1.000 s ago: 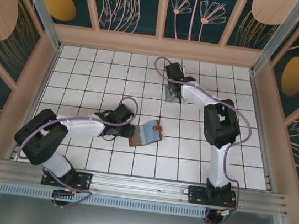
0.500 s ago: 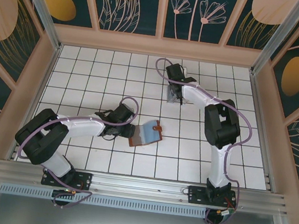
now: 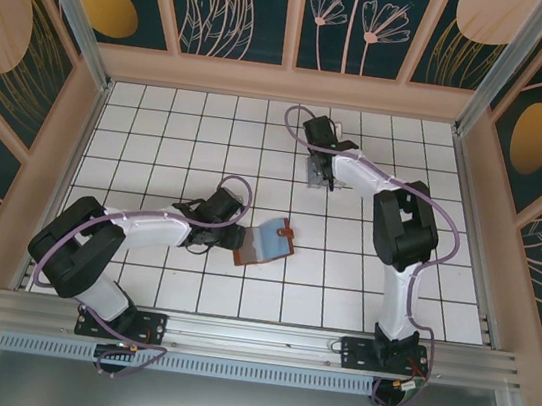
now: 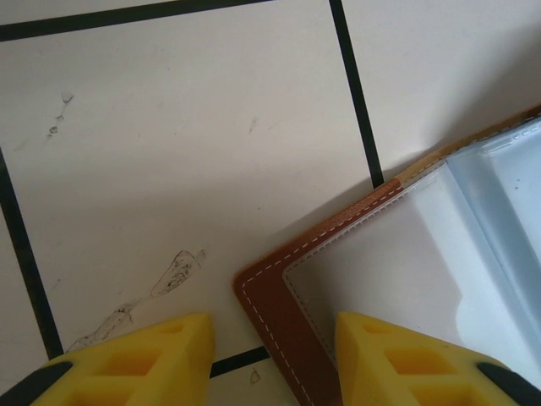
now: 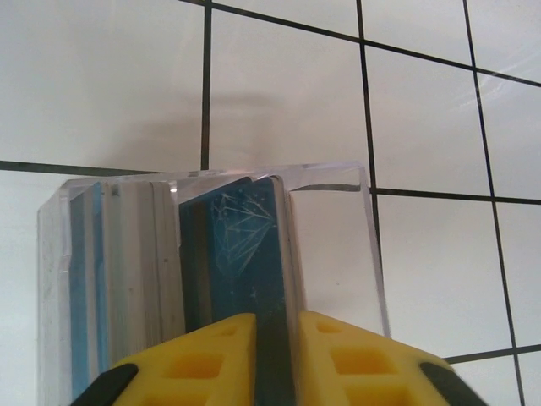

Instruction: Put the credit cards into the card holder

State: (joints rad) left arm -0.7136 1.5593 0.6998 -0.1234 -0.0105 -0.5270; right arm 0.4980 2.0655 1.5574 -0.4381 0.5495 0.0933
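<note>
**Top view.** The card holder (image 3: 265, 244) lay open and flat on the white tiled table (image 3: 160, 127), near the middle and slightly towards the near edge. Its pale blue inner face was turned up and framed by a reddish-brown border. The left gripper (image 3: 235, 246) sat low at the holder's left edge. Well apart, towards the far side of the table, the right gripper (image 3: 317, 168) was at a clear plastic box (image 3: 311, 177).

**Left wrist view.** The left gripper (image 4: 275, 359) had its two yellow fingers (image 4: 169, 359) spread apart. The rounded, stitched brown corner of the card holder (image 4: 269, 309) lay between them. The right-hand finger was over the holder's transparent sleeve (image 4: 380, 279), and the left-hand finger was over bare tile. Whether either finger touched the holder could not be told.

**Right wrist view.** The clear plastic box (image 5: 338, 245) held the credit cards (image 5: 110, 262) standing on edge. Most were packed against its left wall, with blue and white edges showing. A blue credit card (image 5: 245, 241) with a pale diamond motif stood just right of that stack. The right gripper (image 5: 275, 355) had its fingers drawn close together on this card's near edge, about to pinch it while the card was still inside the box. The right-hand part of the box held no cards.
</note>
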